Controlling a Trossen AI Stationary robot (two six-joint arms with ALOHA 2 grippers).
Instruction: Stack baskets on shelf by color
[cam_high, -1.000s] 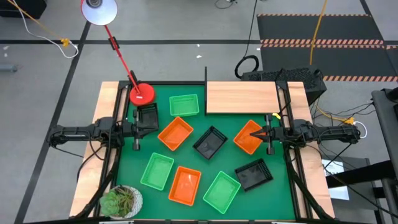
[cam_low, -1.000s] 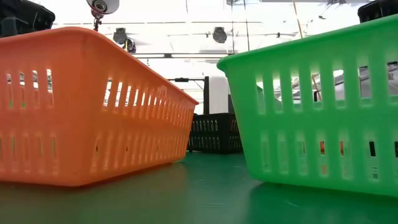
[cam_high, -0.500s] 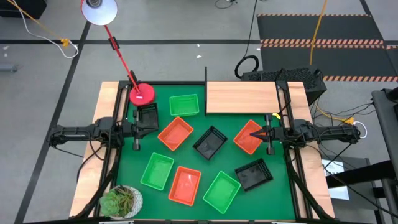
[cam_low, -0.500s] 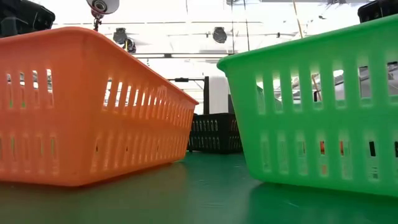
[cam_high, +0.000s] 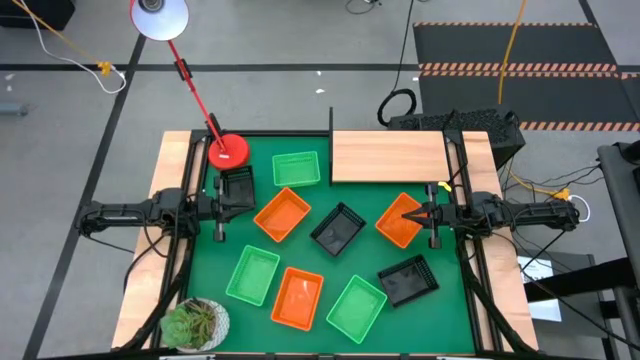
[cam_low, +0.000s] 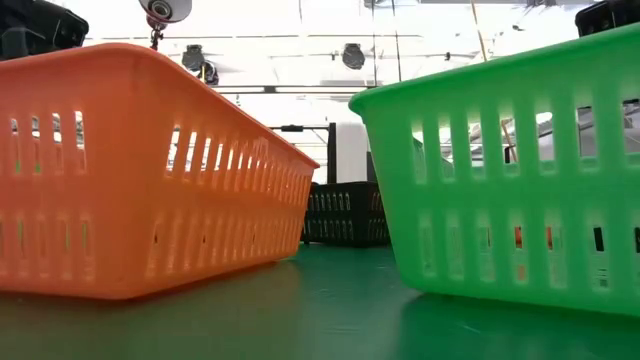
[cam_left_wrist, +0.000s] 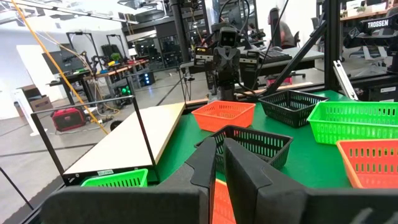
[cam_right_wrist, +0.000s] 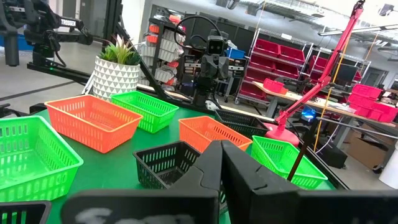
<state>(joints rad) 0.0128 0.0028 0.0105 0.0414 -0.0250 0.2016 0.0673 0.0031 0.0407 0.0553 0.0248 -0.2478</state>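
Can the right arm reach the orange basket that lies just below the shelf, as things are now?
Probably yes. The right gripper, shut, is already at the edge of that orange basket, and nothing lies between them; the shelf beside it is bare.

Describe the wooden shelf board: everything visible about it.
The shelf is a flat, rectangular board of pale natural-looking wood with a smooth, unmarked top. It lies level at the far edge of the green mat, towards the right arm's side. No basket rests on it. The nearest ones, a green basket and an orange basket, sit on the mat apart from it. In the left wrist view a thin dark frame stands at one end.
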